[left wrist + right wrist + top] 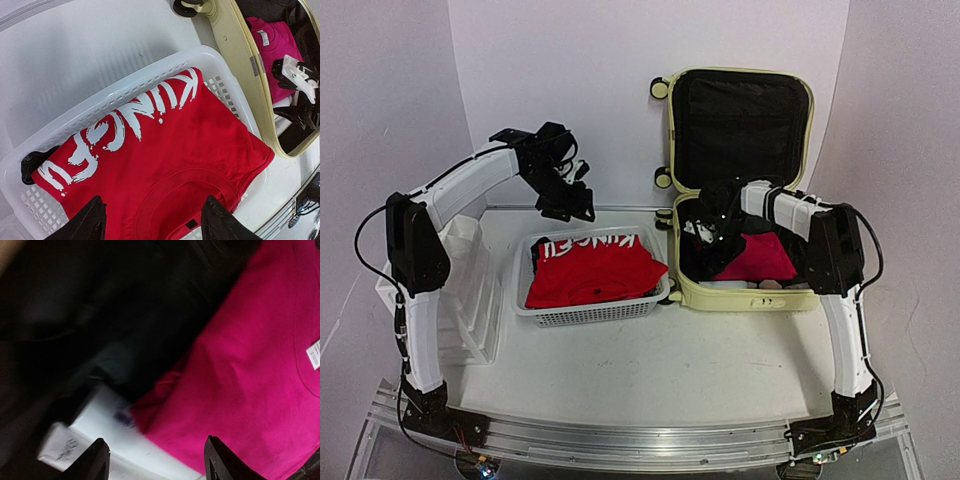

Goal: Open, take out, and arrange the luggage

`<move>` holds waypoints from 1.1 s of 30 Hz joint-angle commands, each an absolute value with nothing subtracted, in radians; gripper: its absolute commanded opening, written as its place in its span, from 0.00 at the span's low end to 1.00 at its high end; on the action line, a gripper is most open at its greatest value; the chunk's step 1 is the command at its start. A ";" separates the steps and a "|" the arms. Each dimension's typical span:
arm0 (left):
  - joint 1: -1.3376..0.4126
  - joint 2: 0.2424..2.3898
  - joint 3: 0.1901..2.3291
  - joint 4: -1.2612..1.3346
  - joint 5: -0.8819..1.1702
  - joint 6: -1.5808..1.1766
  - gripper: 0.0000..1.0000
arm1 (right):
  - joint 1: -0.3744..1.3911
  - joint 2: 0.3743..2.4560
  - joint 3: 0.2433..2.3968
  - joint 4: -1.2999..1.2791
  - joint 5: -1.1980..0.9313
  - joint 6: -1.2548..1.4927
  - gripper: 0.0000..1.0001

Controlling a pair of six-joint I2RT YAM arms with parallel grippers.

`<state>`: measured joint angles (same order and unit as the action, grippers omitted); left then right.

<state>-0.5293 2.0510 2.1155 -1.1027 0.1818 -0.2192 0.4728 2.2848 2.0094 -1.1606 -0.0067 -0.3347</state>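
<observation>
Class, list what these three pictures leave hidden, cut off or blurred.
Top view: right arm covers part of the suitcase interior.
Left wrist: black item mostly hidden by the red shirt; suitcase cut by the right edge.
Right wrist: white item blurred, print unreadable.

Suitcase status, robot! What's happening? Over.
Left gripper open, above red shirt in white basket. Right gripper open, inside luggage over pink shirt. Luggage lid up. Nothing seen blocking.
</observation>
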 commanded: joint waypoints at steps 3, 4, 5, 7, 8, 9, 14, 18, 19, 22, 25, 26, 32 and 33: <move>-0.506 2.069 2.177 -1.153 0.217 -0.189 0.65 | 0.468 2.294 1.993 -1.086 0.092 -0.266 0.65; -0.505 2.070 2.177 -1.157 0.221 -0.190 0.65 | 0.468 2.296 1.991 -1.082 0.088 -0.266 0.65; -0.505 2.074 2.176 -1.159 0.225 -0.192 0.66 | 0.468 2.297 1.992 -1.077 0.089 -0.260 0.65; -0.505 2.075 2.171 -1.163 0.230 -0.197 0.66 | 0.468 2.296 2.002 -1.074 0.089 -0.245 0.62; -0.505 2.073 2.166 -1.163 0.231 -0.200 0.66 | 0.466 2.290 2.007 -1.072 0.084 -0.237 0.59; -0.505 2.070 2.159 -1.163 0.232 -0.206 0.66 | 0.464 2.282 2.006 -1.063 0.076 -0.230 0.56; -0.505 2.052 2.127 -1.161 0.227 -0.219 0.66 | 0.418 2.204 1.997 -1.023 -0.018 -0.156 0.56; -0.505 2.040 2.102 -1.161 0.229 -0.228 0.66 | 0.368 2.137 1.991 -0.970 -0.049 -0.081 0.80; -0.505 2.043 2.100 -1.162 0.233 -0.230 0.66 | 0.364 2.133 1.999 -0.967 -0.046 -0.081 0.83; -0.505 2.053 2.106 -1.162 0.250 -0.227 0.66 | 0.362 2.141 2.023 -0.967 -0.079 -0.088 0.88; -0.505 2.060 2.116 -1.161 0.249 -0.225 0.65 | 0.370 2.145 2.012 -0.968 -0.166 -0.153 0.86; -0.505 2.060 2.118 -1.162 0.250 -0.223 0.66 | 0.379 2.144 2.001 -0.968 -0.169 -0.202 0.85; -0.505 2.066 2.129 -1.165 0.265 -0.211 0.65 | 0.397 2.103 1.870 -0.964 -0.310 -0.686 0.61; -0.505 2.068 2.132 -1.164 0.269 -0.210 0.65 | 0.396 2.096 1.843 -0.947 -0.311 -0.748 0.60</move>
<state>-0.5049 2.0777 2.0983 -1.1618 0.2417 -0.2165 0.3851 2.1780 1.9221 -0.9726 -0.1974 -0.4015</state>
